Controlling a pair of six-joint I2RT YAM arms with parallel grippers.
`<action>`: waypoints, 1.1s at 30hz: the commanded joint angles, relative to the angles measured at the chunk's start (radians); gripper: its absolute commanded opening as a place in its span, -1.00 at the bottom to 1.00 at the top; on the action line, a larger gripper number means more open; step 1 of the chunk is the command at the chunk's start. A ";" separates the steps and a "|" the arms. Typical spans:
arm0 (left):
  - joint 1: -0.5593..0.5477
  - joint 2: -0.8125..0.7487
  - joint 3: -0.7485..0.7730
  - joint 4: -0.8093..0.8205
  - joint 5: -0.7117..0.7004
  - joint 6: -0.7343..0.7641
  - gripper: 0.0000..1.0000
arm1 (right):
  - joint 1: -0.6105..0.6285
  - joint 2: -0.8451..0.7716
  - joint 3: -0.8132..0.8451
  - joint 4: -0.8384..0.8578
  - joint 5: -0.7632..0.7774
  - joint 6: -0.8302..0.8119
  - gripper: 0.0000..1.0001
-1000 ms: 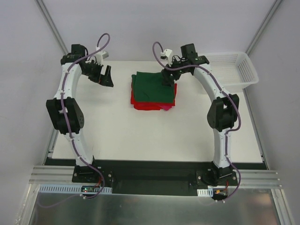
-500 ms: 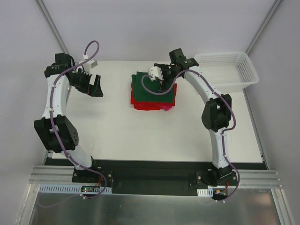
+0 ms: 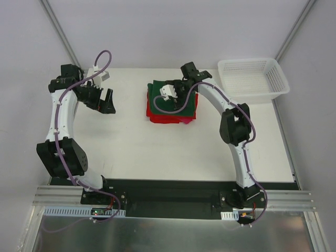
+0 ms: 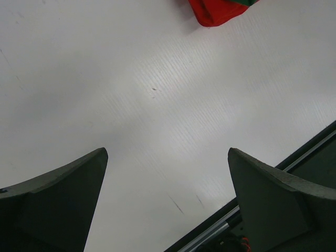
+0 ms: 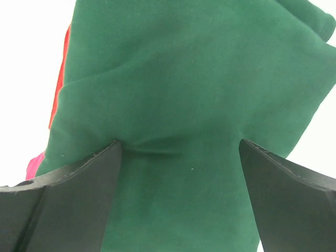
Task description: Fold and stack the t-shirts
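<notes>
1. Right tool, jaws spread wide and empty, has swung from the stack's right edge to sit low over the middle of the green t-shirt.
2. Left tool, also spread and empty, has drawn back leftward over the bare table.
3. Green t-shirt lies folded on the red t-shirt at the table's far middle, so stacking looks essentially done.

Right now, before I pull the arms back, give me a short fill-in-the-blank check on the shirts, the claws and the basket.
1. The green t-shirt lies folded on ___ of the red t-shirt.
2. The left claw, away from the stack, is ___ and holds nothing.
3. The right claw hangs open directly over the ___ shirt.
4. The basket stands at the far edge on the ___ arm's side.

Missing words: top; open; green; right
</notes>
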 commanded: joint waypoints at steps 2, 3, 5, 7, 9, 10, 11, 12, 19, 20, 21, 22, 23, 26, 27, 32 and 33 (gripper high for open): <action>0.014 -0.065 -0.031 -0.033 0.004 0.025 0.99 | 0.007 0.023 0.005 0.035 0.021 0.008 0.93; 0.014 -0.068 -0.034 -0.033 0.002 0.025 0.99 | 0.007 0.033 0.010 0.021 0.026 0.007 0.93; 0.014 -0.072 -0.036 -0.033 -0.004 0.025 0.99 | 0.005 0.053 0.018 -0.006 0.038 -0.005 0.93; 0.014 -0.076 -0.034 -0.032 -0.005 0.025 0.99 | 0.007 0.065 0.042 -0.078 0.041 -0.033 0.93; 0.013 -0.080 -0.030 -0.033 -0.008 0.027 0.98 | 0.005 0.068 0.044 -0.138 0.043 -0.045 0.93; 0.013 -0.079 -0.028 -0.033 -0.010 0.027 0.99 | 0.005 0.066 0.035 -0.158 0.040 -0.062 0.93; 0.014 -0.077 -0.027 -0.033 -0.008 0.027 0.99 | 0.004 0.063 0.030 -0.176 0.035 -0.070 0.93; 0.013 -0.076 -0.025 -0.033 -0.004 0.027 0.99 | 0.002 0.057 0.025 -0.225 0.032 -0.079 0.93; 0.014 -0.065 -0.018 -0.033 0.012 0.021 0.98 | -0.003 0.020 -0.031 -0.384 0.026 -0.157 0.93; 0.014 -0.065 -0.018 -0.032 0.013 0.019 0.99 | -0.004 0.017 -0.039 -0.393 0.030 -0.165 0.93; 0.014 -0.063 -0.016 -0.030 0.018 0.019 0.98 | -0.009 0.016 -0.044 -0.396 0.035 -0.165 0.93; 0.014 -0.062 -0.015 -0.030 0.024 0.015 0.99 | -0.009 0.013 -0.044 -0.401 0.035 -0.169 0.93; 0.014 -0.062 -0.013 -0.030 0.030 0.013 0.99 | -0.010 0.014 -0.042 -0.422 0.037 -0.177 0.93; 0.014 -0.065 -0.011 -0.032 0.033 0.012 0.99 | -0.010 0.019 -0.036 -0.451 0.043 -0.194 0.93; 0.014 -0.066 -0.013 -0.032 0.035 0.012 0.99 | -0.010 0.017 -0.036 -0.459 0.043 -0.199 0.93; 0.013 -0.074 -0.014 -0.032 0.032 0.016 0.99 | -0.012 0.008 -0.037 -0.537 0.052 -0.220 0.93; 0.014 -0.074 -0.013 -0.032 0.032 0.016 0.98 | -0.012 0.008 -0.037 -0.549 0.054 -0.222 0.93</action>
